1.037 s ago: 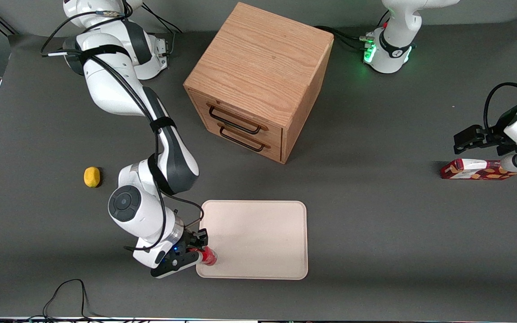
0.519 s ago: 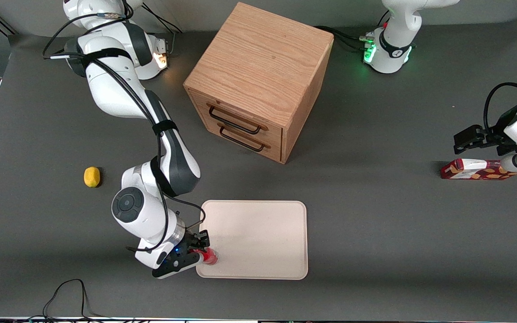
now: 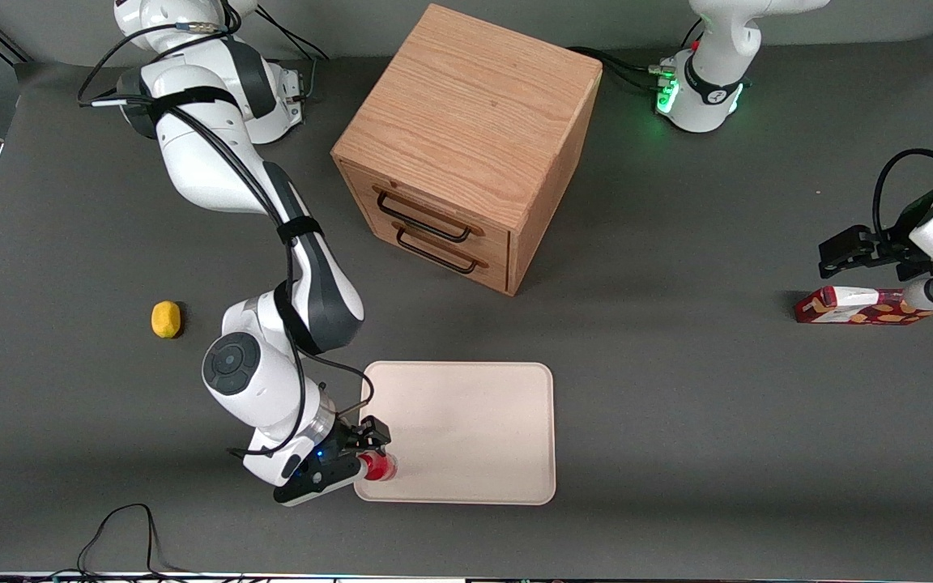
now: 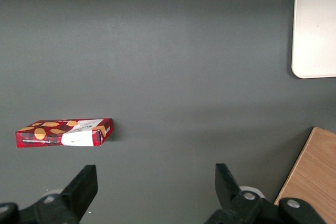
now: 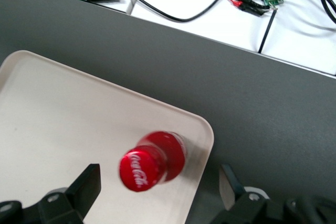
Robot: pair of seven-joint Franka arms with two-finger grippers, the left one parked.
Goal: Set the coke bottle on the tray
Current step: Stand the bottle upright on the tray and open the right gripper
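Note:
The coke bottle (image 3: 378, 467), small and red with a red cap, stands on the cream-beige tray (image 3: 466, 433), in the tray's corner nearest the front camera at the working arm's end. My right gripper (image 3: 368, 455) is open around it, one finger on each side with gaps showing. In the right wrist view the bottle (image 5: 152, 162) shows cap-up between the gripper's (image 5: 158, 177) spread fingers, close to the tray's rim (image 5: 207, 129).
A wooden drawer cabinet (image 3: 466, 146) stands farther from the camera than the tray. A yellow lemon (image 3: 165, 318) lies toward the working arm's end. A red-and-white snack box (image 3: 855, 306) lies toward the parked arm's end. Cables (image 5: 184, 14) run past the table edge.
My gripper's fingers have spread apart and let go of the coke bottle, which now stands on the tray's corner. The wrist has shifted slightly toward the tray.

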